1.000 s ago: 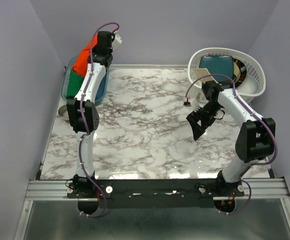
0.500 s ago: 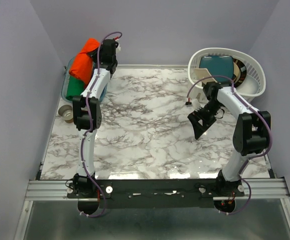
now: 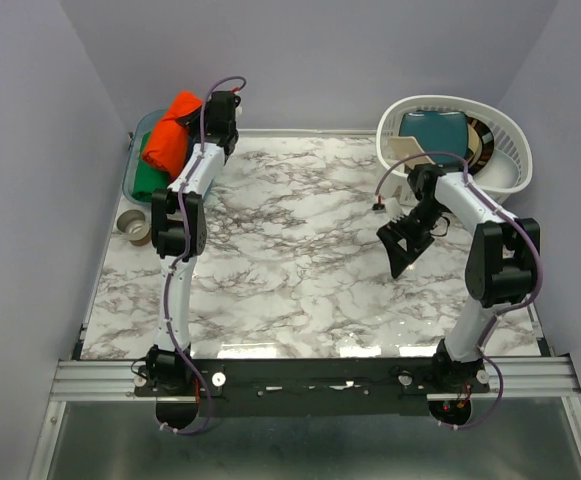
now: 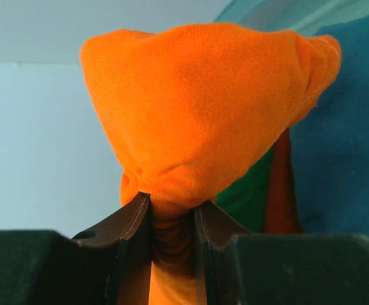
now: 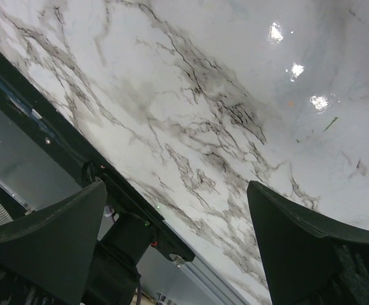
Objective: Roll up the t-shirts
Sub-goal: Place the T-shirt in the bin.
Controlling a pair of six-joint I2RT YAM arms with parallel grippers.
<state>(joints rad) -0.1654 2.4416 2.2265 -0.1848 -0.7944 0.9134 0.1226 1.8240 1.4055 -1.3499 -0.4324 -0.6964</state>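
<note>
One: Both fingers of the left gripper are pinched tight on a bunch of orange cloth. That's the orange t-shirt, rolled into a bundle just past the jaws.

Two: And where is it? Far left corner, up over the blue bin, with a green garment lying in the bin beneath it. I can't tell whether the lower end of the t-shirt is below the rim yet.

One: So I'd call this the putting-away step. Nothing is flat and the t-shirt is rolled, and the marble table has no shirt on it.

Two: Other side now: the right gripper hovers over the right half of the table, jaws wide apart and nothing between them. The white basket sits just beyond it at the far right.

One: What does the next move call for?

Two: By my reckoning, lower the rolled t-shirt into the bin, then let it go there. The bundle won't need shaking out, so that free right gripper can stay out of it.
</note>
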